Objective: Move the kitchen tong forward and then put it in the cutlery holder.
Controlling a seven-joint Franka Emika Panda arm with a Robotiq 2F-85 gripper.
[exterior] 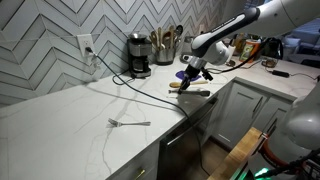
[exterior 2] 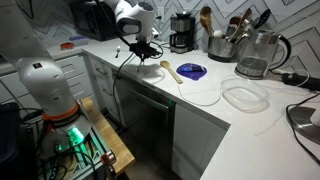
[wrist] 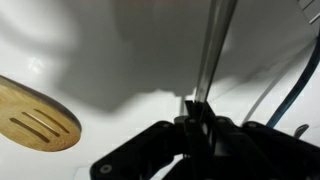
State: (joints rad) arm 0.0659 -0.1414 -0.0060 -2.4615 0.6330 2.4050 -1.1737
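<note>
In the wrist view my gripper (wrist: 197,118) is shut on the kitchen tong (wrist: 213,50), a slim silvery metal bar that runs up and away from the jaws over the white counter. A pale slotted wooden spoon (wrist: 40,120) lies to the left of it. In both exterior views the gripper (exterior: 196,73) (exterior 2: 141,52) is low over the counter near its front edge, next to the wooden spoon (exterior: 182,87) (exterior 2: 172,72). The cutlery holder (exterior: 165,48) (exterior 2: 221,46), a metal pot with several utensils in it, stands at the back by the wall.
A coffee maker (exterior: 139,55) (exterior 2: 182,32) stands next to the holder. A small metal fork (exterior: 130,123) lies alone on the counter. A blue dish (exterior 2: 192,71), a glass kettle (exterior 2: 255,55) and a clear lid (exterior 2: 245,97) are nearby. Cables cross the counter.
</note>
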